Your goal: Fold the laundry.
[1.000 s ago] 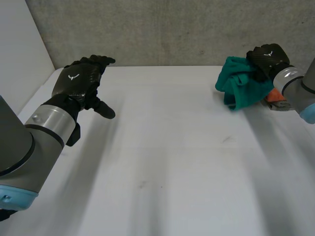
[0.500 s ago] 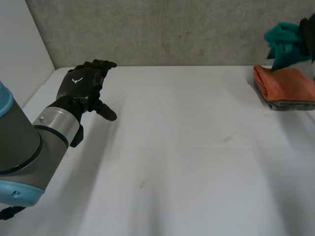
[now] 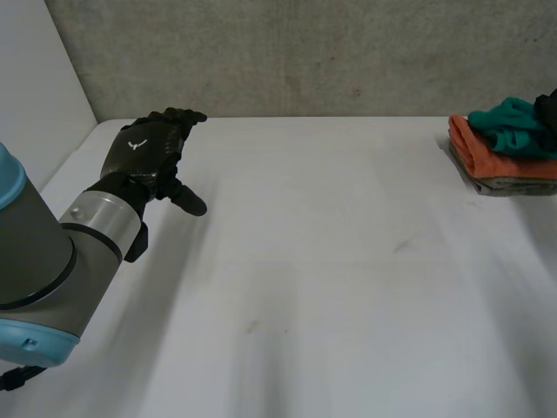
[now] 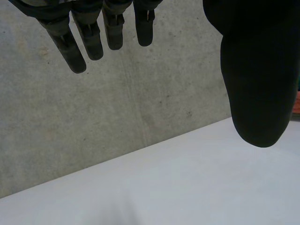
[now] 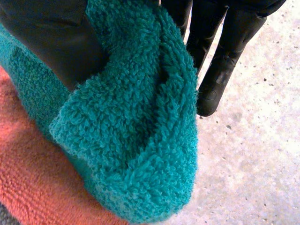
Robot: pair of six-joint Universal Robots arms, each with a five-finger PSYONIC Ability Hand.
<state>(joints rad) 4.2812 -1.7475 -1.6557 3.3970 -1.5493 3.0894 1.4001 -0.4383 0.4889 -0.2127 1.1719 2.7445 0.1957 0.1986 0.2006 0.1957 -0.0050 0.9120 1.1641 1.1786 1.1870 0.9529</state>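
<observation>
A bunched teal towel (image 3: 509,122) lies on top of a folded orange towel (image 3: 496,158) at the table's far right edge. Under both is a grey folded cloth (image 3: 513,186). My right hand (image 3: 549,106) is at the teal towel's right side. In the right wrist view its thumb (image 5: 51,37) and fingers (image 5: 220,56) pinch the teal towel (image 5: 136,140) between them, just above the orange towel (image 5: 28,183). My left hand (image 3: 144,152) hovers over the table's far left corner, open and holding nothing. Its straight fingers (image 4: 93,33) and thumb (image 4: 258,70) are spread apart.
The white table (image 3: 331,261) stretches bare between the two hands. A concrete wall (image 3: 305,52) closes the far edge. A white panel (image 3: 35,87) stands along the left side.
My right hand carried the teal towel right and set it down onto the orange towel. The left hand has hardly moved.
</observation>
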